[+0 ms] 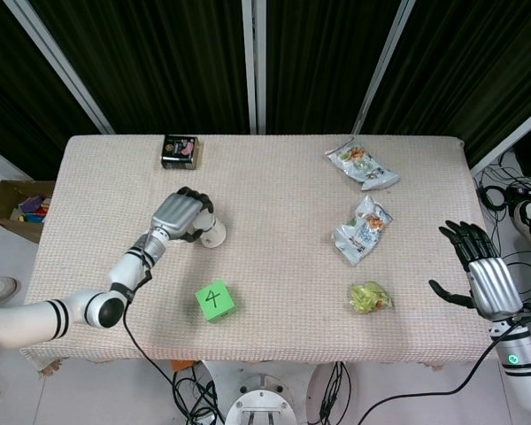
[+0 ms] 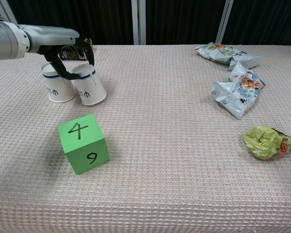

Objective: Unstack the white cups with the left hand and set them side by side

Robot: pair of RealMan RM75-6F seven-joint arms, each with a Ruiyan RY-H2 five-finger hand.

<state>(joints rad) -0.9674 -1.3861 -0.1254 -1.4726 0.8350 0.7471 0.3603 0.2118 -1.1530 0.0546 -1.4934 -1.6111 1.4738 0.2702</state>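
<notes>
Progress: the two white paper cups are already separated and both stand upside down on the worktop [image 2: 184, 160], so the unstacking looks done. What is left, in my judgement, is only to let go of the second cup and take the arm away.

Second cup [image 2: 89, 84]: it stands just right of the first cup [image 2: 56, 86], and the two touch or almost touch at the lower rims. It seems to rest on the cloth, a little tilted to the left; I cannot tell if it stands fully flat.

Look of the cups: white paper, narrow base on top and wide mouth below, each with a dark blue ring near the top and a small dark logo on the side. They are light and could tip easily.

Place: both cups are in the far left part of the worktop, behind the green cube [image 2: 83, 143] with the numbers 4 and 9, and in front of the small dark box [image 1: 180, 150].

Left robot hand [image 2: 69, 52]: its dark fingers curve over the top of the second cup and around it. Whether they grip the cup or only surround it, I cannot tell.

Right robot hand [image 1: 479, 271]: it is well apart at the right edge, fingers spread, and holds nothing.
</notes>
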